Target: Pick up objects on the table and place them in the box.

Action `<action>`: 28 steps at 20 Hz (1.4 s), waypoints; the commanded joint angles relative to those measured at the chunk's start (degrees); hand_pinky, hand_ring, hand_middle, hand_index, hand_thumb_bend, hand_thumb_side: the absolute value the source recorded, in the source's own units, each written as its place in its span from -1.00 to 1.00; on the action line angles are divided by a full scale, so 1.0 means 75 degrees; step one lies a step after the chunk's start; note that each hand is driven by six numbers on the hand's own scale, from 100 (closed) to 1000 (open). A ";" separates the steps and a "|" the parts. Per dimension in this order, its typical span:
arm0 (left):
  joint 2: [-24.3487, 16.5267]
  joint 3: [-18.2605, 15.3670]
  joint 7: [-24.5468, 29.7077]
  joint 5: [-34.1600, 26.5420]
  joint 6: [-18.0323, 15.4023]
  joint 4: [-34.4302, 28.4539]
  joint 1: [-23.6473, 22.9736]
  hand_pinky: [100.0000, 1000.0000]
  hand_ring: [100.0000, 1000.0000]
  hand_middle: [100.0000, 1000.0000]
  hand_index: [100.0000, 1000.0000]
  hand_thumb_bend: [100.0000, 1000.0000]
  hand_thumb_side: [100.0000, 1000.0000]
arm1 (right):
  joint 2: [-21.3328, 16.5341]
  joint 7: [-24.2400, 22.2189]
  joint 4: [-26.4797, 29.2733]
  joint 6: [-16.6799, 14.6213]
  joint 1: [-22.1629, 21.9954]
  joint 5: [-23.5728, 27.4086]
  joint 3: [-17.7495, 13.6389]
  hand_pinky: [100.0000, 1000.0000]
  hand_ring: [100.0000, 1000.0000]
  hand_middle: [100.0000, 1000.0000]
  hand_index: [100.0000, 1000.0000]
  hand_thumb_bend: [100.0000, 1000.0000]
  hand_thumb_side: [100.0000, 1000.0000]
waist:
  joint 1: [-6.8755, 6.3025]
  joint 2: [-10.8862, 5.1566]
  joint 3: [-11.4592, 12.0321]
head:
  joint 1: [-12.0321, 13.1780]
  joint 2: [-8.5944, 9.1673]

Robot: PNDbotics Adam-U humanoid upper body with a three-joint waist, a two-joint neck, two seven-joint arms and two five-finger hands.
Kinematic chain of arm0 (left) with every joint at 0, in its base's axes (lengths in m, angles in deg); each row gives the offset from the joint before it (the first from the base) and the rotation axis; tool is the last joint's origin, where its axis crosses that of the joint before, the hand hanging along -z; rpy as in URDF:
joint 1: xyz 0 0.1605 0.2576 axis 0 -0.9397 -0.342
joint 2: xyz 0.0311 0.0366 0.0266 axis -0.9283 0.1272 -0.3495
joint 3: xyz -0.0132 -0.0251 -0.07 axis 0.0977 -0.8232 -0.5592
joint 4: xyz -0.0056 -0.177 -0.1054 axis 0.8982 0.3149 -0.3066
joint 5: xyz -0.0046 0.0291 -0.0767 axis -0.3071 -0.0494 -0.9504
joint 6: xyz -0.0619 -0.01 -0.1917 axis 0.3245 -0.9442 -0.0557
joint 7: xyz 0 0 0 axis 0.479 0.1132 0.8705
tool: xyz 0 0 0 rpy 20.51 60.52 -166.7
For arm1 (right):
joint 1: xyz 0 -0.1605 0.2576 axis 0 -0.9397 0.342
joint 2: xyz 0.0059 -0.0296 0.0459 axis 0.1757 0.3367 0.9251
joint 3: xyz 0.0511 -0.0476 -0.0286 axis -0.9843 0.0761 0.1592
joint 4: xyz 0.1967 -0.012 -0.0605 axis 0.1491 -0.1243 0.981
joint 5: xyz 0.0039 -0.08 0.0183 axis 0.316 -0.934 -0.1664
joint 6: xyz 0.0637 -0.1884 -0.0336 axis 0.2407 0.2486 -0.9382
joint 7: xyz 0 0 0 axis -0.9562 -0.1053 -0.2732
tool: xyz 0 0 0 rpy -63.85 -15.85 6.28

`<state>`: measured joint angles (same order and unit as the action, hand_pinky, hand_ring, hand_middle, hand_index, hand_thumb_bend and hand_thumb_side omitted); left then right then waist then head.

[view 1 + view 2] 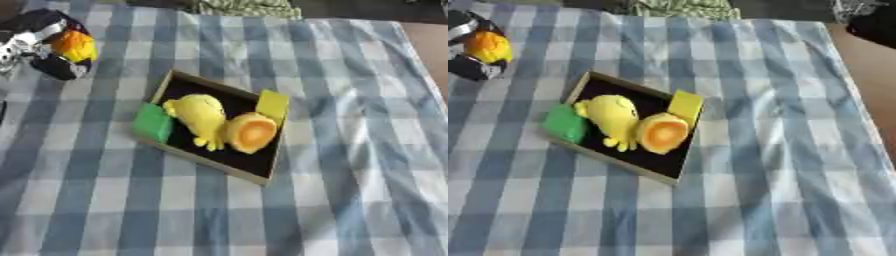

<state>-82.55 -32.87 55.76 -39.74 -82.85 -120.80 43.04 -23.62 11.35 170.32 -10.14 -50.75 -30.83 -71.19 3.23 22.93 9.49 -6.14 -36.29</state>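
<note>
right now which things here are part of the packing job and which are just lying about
Part of the job:
- box
- yellow toy, orange-centred round toy, green block and yellow block, at the box
- orange object held in the left hand

Lying about:
- checked tablecloth
- green patterned cloth at the far edge

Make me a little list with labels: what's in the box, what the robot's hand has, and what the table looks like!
Box: shallow, dark inside, wooden rim, on the table
In the box: yellow plush toy, round orange and yellow toy
On the box's edges: green block on the left edge, yellow block at the far right corner
Left hand: top left, curled round an orange and yellow object
Right hand: not in view
Table: blue and white checked cloth
</note>
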 commanded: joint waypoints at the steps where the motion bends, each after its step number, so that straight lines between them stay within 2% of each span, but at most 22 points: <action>1: -0.0373 0.0315 0.0243 -0.0579 -0.0208 -0.1154 0.0054 0.62 0.43 0.25 0.46 -0.87 -1.00 | -0.0167 -0.0039 0.0045 -0.0018 0.0029 0.0043 -0.0057 0.67 0.26 0.18 0.44 -1.00 -0.35 | 0.0011 -0.0357 0.0005 | -0.0059 -0.0051; 8: -0.0638 0.1099 0.0795 -0.2046 -0.0176 -0.3354 -0.0234 0.63 0.43 0.24 0.46 -0.93 -1.00 | -0.0154 -0.0080 0.0015 -0.0024 0.0011 0.0050 -0.0028 0.67 0.26 0.18 0.44 -1.00 -0.34 | -0.0032 -0.0492 0.0020 | -0.0097 -0.0108; 13: -0.0450 0.1643 0.1248 -0.3002 0.0092 -0.4380 -0.0187 0.64 0.43 0.24 0.47 -0.99 -1.00 | -0.0123 -0.0123 -0.0003 -0.0028 0.0046 0.0059 0.0004 0.67 0.26 0.18 0.44 -1.00 -0.34 | -0.0027 -0.0582 0.0000 | -0.0060 -0.0140; 16: -0.0159 0.1856 0.1562 -0.3173 0.0289 -0.4354 -0.0096 0.65 0.43 0.24 0.47 -1.00 -1.00 | -0.0094 -0.0143 -0.0004 -0.0030 0.0078 0.0070 0.0016 0.67 0.26 0.18 0.44 -1.00 -0.32 | -0.0031 -0.0612 -0.0019 | -0.0026 -0.0169; 20: 0.0370 0.1980 0.1656 -0.3073 0.0409 -0.3725 -0.0032 0.66 0.43 0.23 0.47 -1.00 -1.00 | -0.0047 -0.0171 -0.0002 -0.0030 0.0124 0.0086 0.0030 0.67 0.26 0.18 0.44 -1.00 -0.32 | -0.0031 -0.0615 -0.0058 | -0.0006 -0.0172; 25: 0.0857 0.2233 0.1463 -0.2290 -0.0014 -0.3382 -0.0079 0.63 0.44 0.26 0.47 -0.76 -1.00 | -0.0006 -0.0157 -0.0004 -0.0024 0.0159 0.0104 0.0004 0.67 0.26 0.18 0.43 -1.00 -0.30 | -0.0041 -0.0595 -0.0098 | 0.0041 -0.0179; 28: 0.1108 0.2345 0.1338 -0.1743 -0.0301 -0.3053 -0.0195 0.64 0.44 0.26 0.48 -0.76 -1.00 | 0.0011 -0.0133 0.0009 -0.0023 0.0172 0.0118 -0.0025 0.67 0.26 0.18 0.43 -1.00 -0.30 | -0.0047 -0.0591 -0.0121 | 0.0093 -0.0170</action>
<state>-74.56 -15.26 66.18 -54.37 -84.17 -143.99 40.78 -22.35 10.19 169.94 -10.31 -50.17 -30.39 -70.53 3.21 20.54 8.69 -5.66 -37.77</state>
